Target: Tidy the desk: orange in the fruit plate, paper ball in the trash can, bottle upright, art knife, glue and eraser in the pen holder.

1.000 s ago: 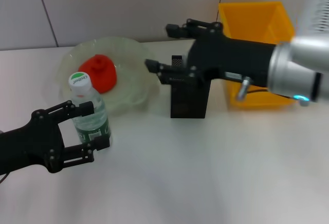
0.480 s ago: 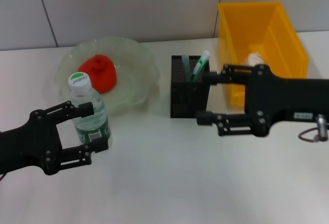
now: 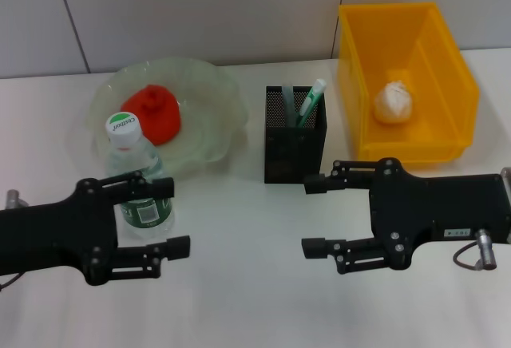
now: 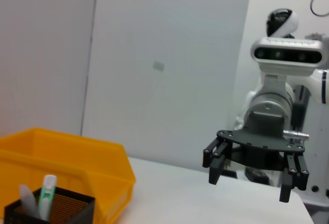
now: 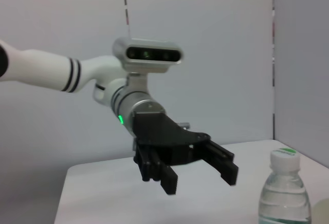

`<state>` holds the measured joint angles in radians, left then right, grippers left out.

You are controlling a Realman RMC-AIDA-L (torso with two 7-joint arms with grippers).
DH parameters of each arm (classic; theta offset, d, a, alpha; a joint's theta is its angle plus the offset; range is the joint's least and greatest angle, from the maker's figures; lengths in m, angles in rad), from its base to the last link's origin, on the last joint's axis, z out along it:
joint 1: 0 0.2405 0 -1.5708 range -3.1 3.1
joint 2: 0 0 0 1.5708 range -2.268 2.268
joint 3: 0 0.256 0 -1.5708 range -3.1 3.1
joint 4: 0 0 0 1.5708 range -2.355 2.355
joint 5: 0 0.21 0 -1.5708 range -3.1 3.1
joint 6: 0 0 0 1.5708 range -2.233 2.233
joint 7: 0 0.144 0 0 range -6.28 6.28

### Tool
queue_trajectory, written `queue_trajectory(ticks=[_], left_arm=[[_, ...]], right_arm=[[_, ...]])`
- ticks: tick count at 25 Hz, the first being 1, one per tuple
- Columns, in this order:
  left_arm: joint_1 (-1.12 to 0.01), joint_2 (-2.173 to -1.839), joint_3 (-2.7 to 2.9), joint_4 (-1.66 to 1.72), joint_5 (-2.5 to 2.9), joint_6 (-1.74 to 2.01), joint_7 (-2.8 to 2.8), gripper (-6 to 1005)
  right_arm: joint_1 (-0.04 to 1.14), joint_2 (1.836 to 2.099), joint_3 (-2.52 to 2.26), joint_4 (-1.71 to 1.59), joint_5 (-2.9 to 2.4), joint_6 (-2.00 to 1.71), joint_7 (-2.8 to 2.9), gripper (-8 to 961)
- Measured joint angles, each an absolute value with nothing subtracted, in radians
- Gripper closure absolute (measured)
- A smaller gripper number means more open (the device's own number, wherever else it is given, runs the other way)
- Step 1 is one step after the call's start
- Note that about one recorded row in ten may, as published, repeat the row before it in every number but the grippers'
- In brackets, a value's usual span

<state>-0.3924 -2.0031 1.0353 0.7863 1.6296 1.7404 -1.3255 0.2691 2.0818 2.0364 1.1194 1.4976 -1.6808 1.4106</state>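
Observation:
The bottle stands upright with its white cap up, just in front of the fruit plate. My left gripper is open at the bottle; its upper finger crosses in front of the label, and I cannot tell if it touches. The right wrist view shows the same bottle and left gripper. The orange lies in the plate. The paper ball lies in the yellow trash can. The glue and a grey art knife stick out of the black pen holder. The eraser is hidden. My right gripper is open and holds nothing, in front of the holder.
A grey wall runs along the back of the white table. The left wrist view shows my right gripper, the yellow bin and the pen holder.
My right arm has drawn back from above the pen holder to the table in front of it. My left gripper has shifted right and nearer, along the bottle.

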Motion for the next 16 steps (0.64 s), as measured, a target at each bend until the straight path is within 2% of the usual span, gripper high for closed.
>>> queue_trajectory(ticks=[6,16], left_arm=[[-0.409,-2.016,1.032,0.792,1.658,1.733,-1.325,176],[-0.412,-2.001,1.038,0.792,1.660,1.741,-1.314,176]], right_arm=[[0.281,2.082,2.036,1.099,1.486,-1.674,1.402,183],[0.306,2.082,2.034,1.087,1.449,-1.675,1.403,183]])
